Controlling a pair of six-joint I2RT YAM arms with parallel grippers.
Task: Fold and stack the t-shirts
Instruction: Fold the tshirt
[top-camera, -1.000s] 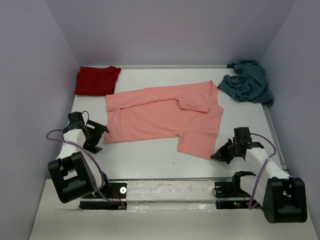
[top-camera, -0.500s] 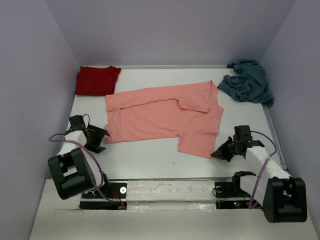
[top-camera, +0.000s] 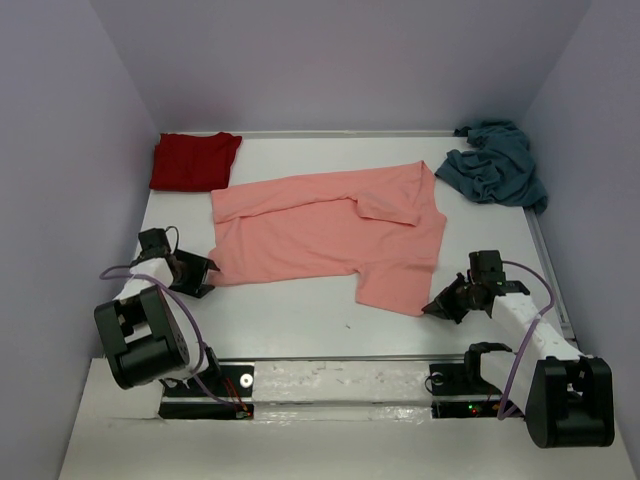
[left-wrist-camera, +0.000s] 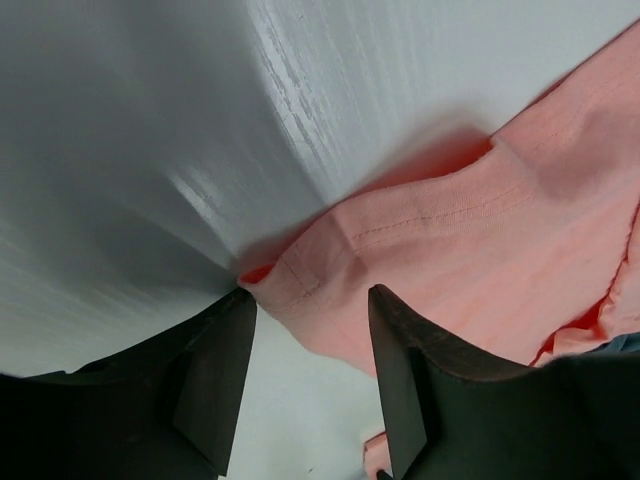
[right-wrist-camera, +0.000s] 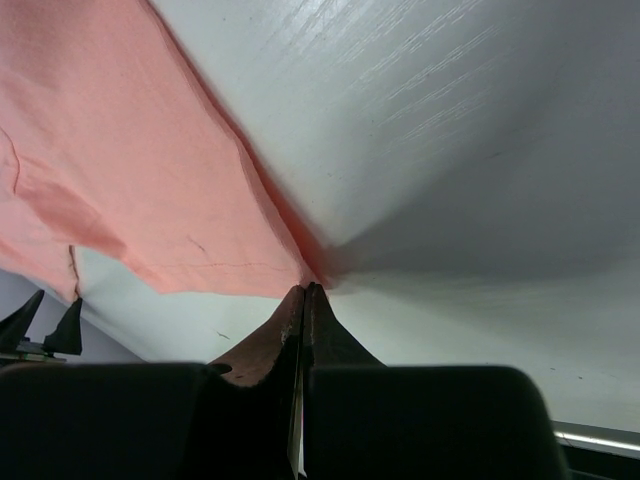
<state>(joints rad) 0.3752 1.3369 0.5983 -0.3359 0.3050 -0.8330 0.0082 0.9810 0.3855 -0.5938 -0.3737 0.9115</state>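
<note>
The salmon-pink t-shirt (top-camera: 330, 230) lies spread and partly folded in the middle of the white table. My left gripper (top-camera: 207, 270) sits low at its near-left corner. In the left wrist view the left gripper (left-wrist-camera: 308, 298) is open, with the hemmed corner of the pink shirt (left-wrist-camera: 480, 260) reaching between the two dark fingers. My right gripper (top-camera: 432, 308) is at the shirt's near-right corner. In the right wrist view the right gripper (right-wrist-camera: 304, 288) is shut, its tips pinching the corner of the pink cloth (right-wrist-camera: 120, 150). A folded dark red t-shirt (top-camera: 195, 160) lies at the back left. A crumpled teal-blue t-shirt (top-camera: 495, 165) lies at the back right.
Lilac walls close in the table (top-camera: 300, 320) at the left, right and back. Both arm bases stand at the near edge, with purple cables looping beside them.
My left gripper has slid right, onto the pink shirt's near-left corner, and its jaws have narrowed. The right gripper and the shirts have stayed put.
</note>
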